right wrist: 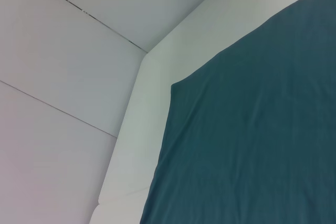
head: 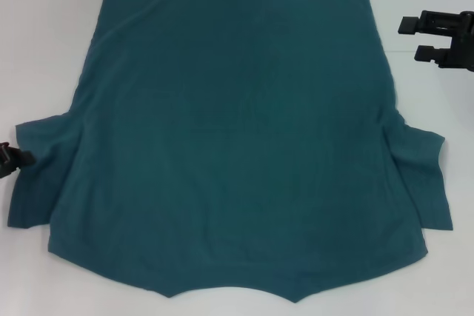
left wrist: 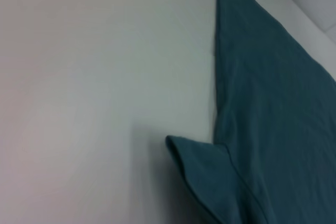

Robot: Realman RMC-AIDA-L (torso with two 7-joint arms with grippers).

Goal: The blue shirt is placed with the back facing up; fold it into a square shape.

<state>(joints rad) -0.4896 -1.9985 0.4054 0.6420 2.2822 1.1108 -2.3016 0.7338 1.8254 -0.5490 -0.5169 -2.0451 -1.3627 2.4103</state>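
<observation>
I see the blue shirt (head: 237,131) spread flat on the white counter (head: 44,35). My left pincer (head: 10,159) touches its sleeve, grip unclear; my right pincer (head: 416,38), spread, hovers beside its hem corner.

not much of the robot shows here. the right gripper (head: 412,38) is matte black, all blocky and angular, two stubby square-ended fingers (head: 409,24) sticking out from a chunkier black body at the frame edge. the left gripper (head: 15,159) is just a small black knob of hard plastic, glossy in spots, with a rounded tip. no cables or markings visible on either.
</observation>
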